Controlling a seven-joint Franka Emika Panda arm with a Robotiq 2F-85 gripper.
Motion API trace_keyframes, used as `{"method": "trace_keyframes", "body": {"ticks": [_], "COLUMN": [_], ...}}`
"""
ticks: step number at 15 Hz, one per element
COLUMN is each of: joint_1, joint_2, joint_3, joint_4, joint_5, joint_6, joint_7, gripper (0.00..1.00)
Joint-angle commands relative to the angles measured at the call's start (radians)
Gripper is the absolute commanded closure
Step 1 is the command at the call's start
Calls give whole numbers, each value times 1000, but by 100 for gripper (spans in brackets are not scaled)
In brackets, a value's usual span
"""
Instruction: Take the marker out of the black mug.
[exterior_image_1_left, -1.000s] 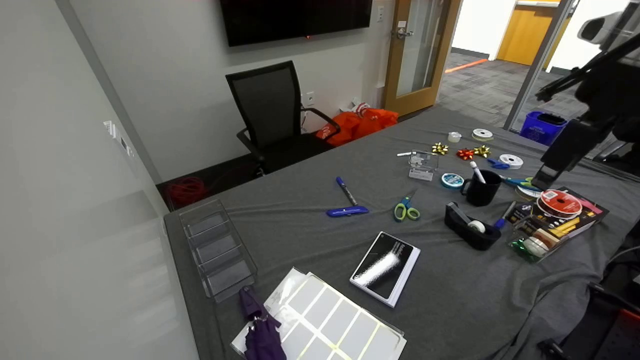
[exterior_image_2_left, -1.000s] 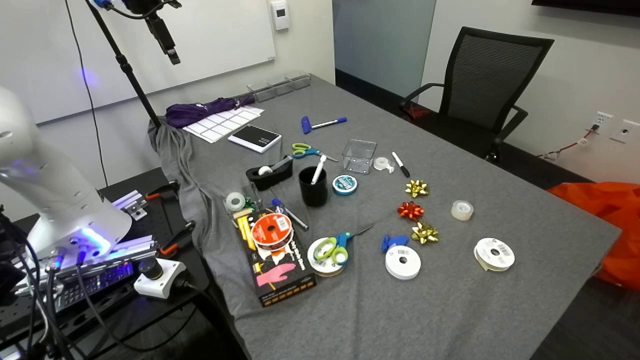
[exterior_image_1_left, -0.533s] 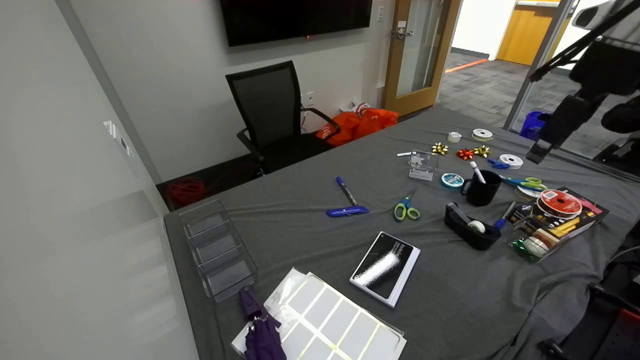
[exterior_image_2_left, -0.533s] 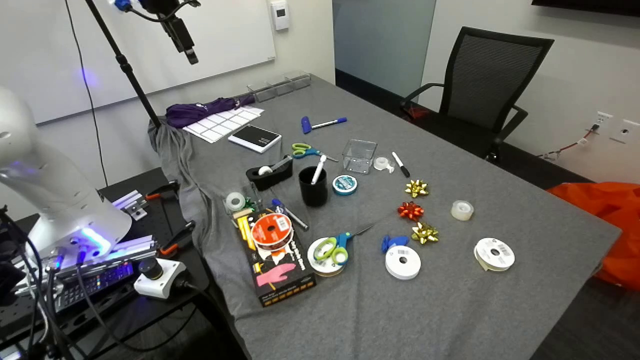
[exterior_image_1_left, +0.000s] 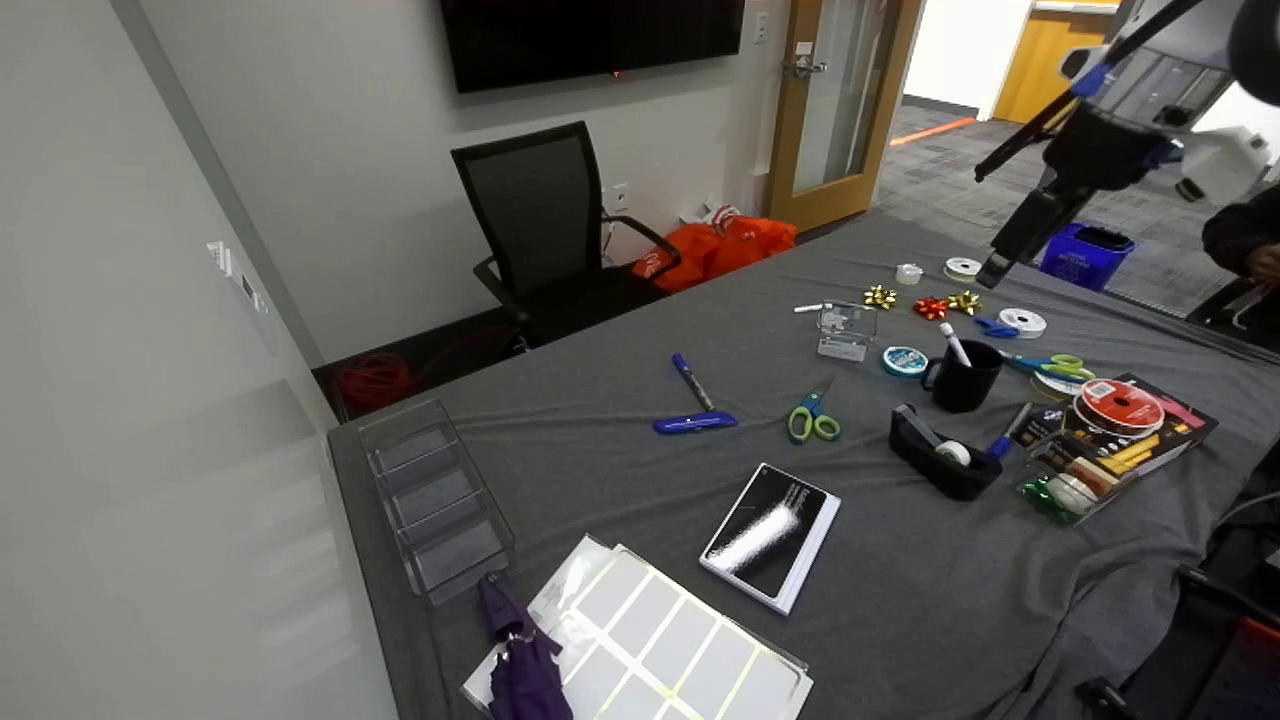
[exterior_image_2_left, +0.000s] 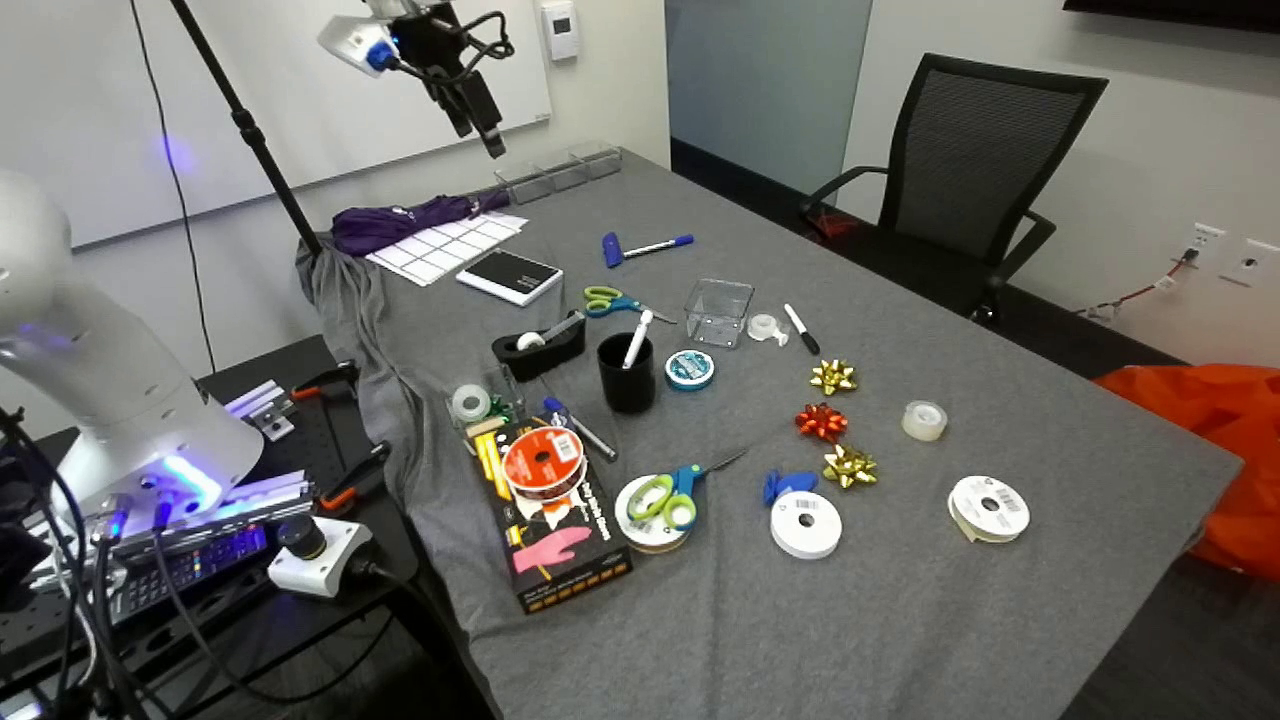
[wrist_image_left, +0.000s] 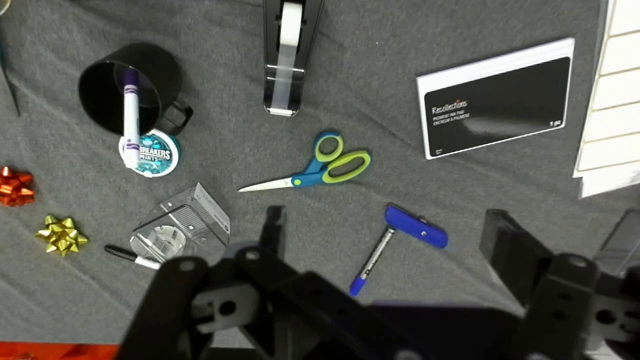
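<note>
Since my gripper (wrist_image_left: 385, 225) hangs w/ jaws wide apart & nothing held, the marker (wrist_image_left: 131, 117) isn't mine yet: it leans in the upright black mug (exterior_image_2_left: 627, 385), outside my gap, past the finger (wrist_image_left: 272, 232) on the wrist view's left, white end out over the rim. In that view a blue-capped pen (wrist_image_left: 374, 257) shows btwn my fingers & scissors (wrist_image_left: 313, 175) ahead, so going straight down prob. nets the wrong thing. Bigger risk imo: the mug handle (wrist_image_left: 187, 112) is on my jaws' side, so a low approach could snag it & tip the lot; & if I don't match the marker's lean, it may twist out or drag the mug
</note>
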Motion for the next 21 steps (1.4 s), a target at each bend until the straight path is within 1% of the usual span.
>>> {"method": "trace_keyframes", "body": {"ticks": [1,2,4,5,7,11,12,13,17,18,19,20,21], "joint_1": [-23,-31,-57,-53,-71,-72,-72,-76,-100,-111,-125,-138,-152], "joint_2": [167,192,249,187,230,242,248,277,376,403,436,463,490], "joint_3": [-50,-53,-72,-44,-54,-54,-57,-70,-82,-78,-73,-68,-63], "joint_4": [97,107,149,97,128,141,128,113,98,99,97,96,95], "joint_5": [36,32,15,17,16,16,37,68,144,152,148,138,130], "joint_6": [10,4,9,4,4,4,38,110,274,301,332,359,385], "joint_7": [-118,-128,-194,-134,-168,-172,-195,-236,-330,-344,-351,-353,-354], "gripper": [0,0,0,0,0,0,0,0,0,2,26,27,31]}}
